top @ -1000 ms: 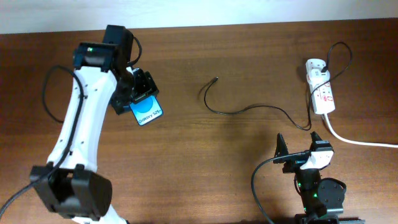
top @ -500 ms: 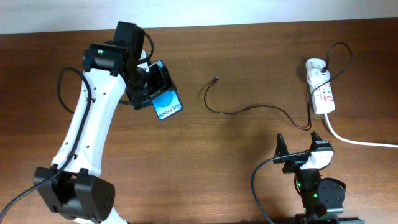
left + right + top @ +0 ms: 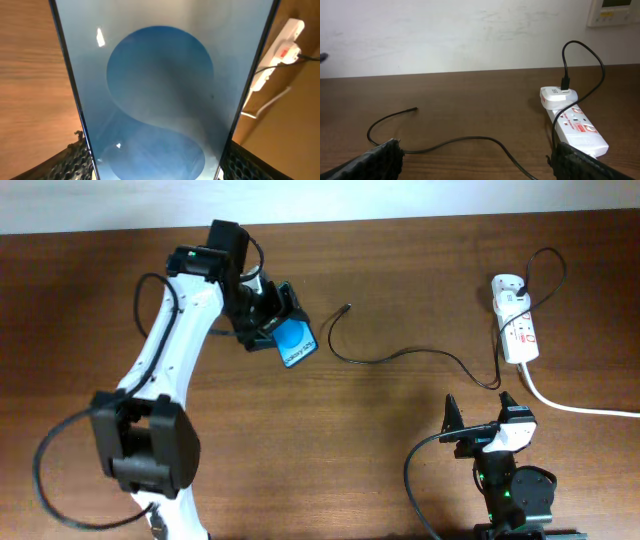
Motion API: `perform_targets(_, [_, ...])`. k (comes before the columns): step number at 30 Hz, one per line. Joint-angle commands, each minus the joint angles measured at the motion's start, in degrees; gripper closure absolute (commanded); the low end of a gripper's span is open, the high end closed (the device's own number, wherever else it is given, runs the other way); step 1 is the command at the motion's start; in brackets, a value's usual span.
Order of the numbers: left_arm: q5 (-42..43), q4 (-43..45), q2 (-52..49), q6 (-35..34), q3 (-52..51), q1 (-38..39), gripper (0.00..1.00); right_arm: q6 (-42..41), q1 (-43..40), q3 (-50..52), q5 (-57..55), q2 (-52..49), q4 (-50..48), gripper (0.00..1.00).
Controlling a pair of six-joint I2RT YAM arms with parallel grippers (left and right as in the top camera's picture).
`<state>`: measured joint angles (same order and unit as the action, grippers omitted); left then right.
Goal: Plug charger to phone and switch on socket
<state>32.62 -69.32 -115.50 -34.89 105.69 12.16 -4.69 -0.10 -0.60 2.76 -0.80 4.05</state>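
My left gripper is shut on the phone, a blue-screened smartphone held above the table left of centre; its screen fills the left wrist view between the fingers. The charger, a thin black cable, lies on the table with its plug tip just right of the phone; it also shows in the right wrist view, tip at far left. The socket is a white power strip at the far right, also in the right wrist view and the left wrist view. My right gripper is open and empty near the front edge.
A thick white cord runs from the socket off the right edge. The table is dark brown wood, with a pale wall behind it.
My left arm has carried the phone to the right and slightly back, closer to the cable's plug tip. The right arm, the cable and the socket have not moved.
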Motion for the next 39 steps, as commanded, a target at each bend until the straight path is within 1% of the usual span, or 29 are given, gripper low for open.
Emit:
perform_targets(1, [10.7, 3.0, -3.0, 0.5, 0.4, 0.0, 0.45, -0.2, 0.5, 0.3, -0.2, 0.4, 0.3, 0.02])
perform_targets(6, [20.2, 9.8, -6.4, 0.1, 0.4, 0.0, 0.45, -0.2, 0.5, 0.3, -0.2, 0.4, 0.3, 0.02])
perform_targets(7, [21.1, 10.7, -7.1, -0.5, 0.4, 0.0, 0.44, -0.2, 0.5, 0.3, -0.2, 0.4, 0.3, 0.02])
perform_targets(10, [29.7, 17.1, -8.3, -2.9, 0.4, 0.0, 0.46, -0.3, 0.5, 0.3, 0.2, 0.4, 0.3, 0.02])
perform_targets(11, [31.3, 18.2, -8.3, -3.0, 0.4, 0.1, 0.46, -0.3, 0.5, 0.3, 0.5, 0.4, 0.2, 0.02])
perform_targets(16, [41.9, 18.3, -8.3, -3.0, 0.4, 0.2, 0.47, -0.3, 0.5, 0.3, 1.8, 0.4, 0.2, 0.02])
perform_targets(18, [46.1, 18.3, -8.3, -2.6, 0.4, 0.4, 0.47, -4.3, 0.5, 0.3, 1.7, 0.4, 0.2, 0.02])
perform_targets(20, [46.2, 18.3, -8.3, -2.6, 0.4, 0.7, 0.48, -9.4, 0.5, 0.3, 1.7, 0.4, 0.2, 0.02])
perform_targets(23, [46.3, 17.6, -8.3, -3.8, 0.4, 1.2, 0.46, -12.9, 0.5, 0.3, 1.8, 0.4, 0.2, 0.02])
perform_targets(25, [46.2, 17.4, -8.3, -6.1, 0.4, 1.7, 0.46, -18.8, 0.5, 0.3, 2.3, 0.4, 0.1, 0.02])
perform_targets(26, [46.1, 17.4, -8.3, -7.1, 0.4, 2.1, 0.46, -24.4, 0.5, 0.3, 6.2, 0.4, -0.3, 0.02])
perform_targets(28, [46.0, 17.5, -8.3, -8.6, 0.4, 2.4, 0.46, -31.0, 0.5, 0.3, 15.6, 0.4, -1.2, 0.02])
perform_targets(29, [46.0, 17.5, -8.3, -9.5, 0.4, 2.4, 0.45, -34.9, 0.5, 0.3, 23.6, 0.4, -1.5, 0.02])
perform_targets(31, [46.0, 17.5, -8.3, -10.6, 0.4, 2.4, 0.44, -38.3, 0.5, 0.3, 29.3, 0.4, -1.4, 0.02])
perform_targets(35, [46.0, 17.5, -8.3, -11.0, 0.4, 2.4, 0.42, -38.3, 0.5, 0.3, 34.3, 0.4, -1.4, 0.02])
perform_targets(39, [46.0, 17.5, -8.3, -10.9, 0.4, 2.4, 0.43, -38.2, 0.5, 0.3, 33.5, 0.4, -2.0, 0.02])
